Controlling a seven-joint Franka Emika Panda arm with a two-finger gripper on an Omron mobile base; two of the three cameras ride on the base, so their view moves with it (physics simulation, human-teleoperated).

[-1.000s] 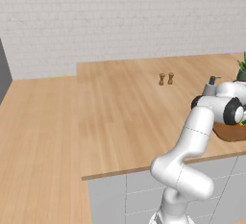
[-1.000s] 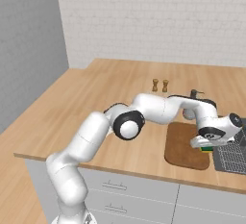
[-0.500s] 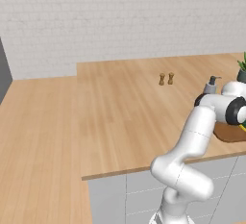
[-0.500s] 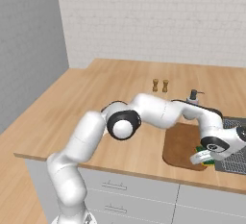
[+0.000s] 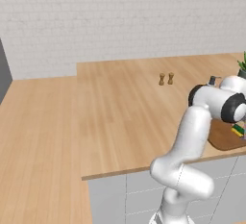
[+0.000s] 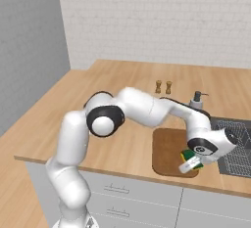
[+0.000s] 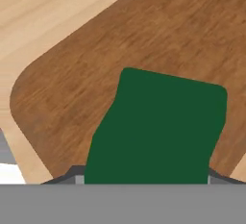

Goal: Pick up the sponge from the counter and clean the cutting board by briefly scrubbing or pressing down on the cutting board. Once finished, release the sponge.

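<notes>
The pincer [image 6: 192, 161] is clamped on the sponge [image 6: 188, 156], holding it over the near right corner of the cutting board [image 6: 169, 149], which lies on the desk [image 6: 117, 100] just left of the sink rack [image 6: 234, 144]. From the hand, the sponge's green face [image 7: 158, 131] covers the board [image 7: 120, 64].

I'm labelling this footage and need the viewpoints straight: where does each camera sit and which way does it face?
Left base view: behind the arm's left, looking forward and down over the counter; arm rises lower right.
Right base view: behind its right; arm rises lower left, gripper holding the sponge over the cutting board.
Hand view: looks along the gripper at sponge and board.
Both base views share the two small shakers.
</notes>
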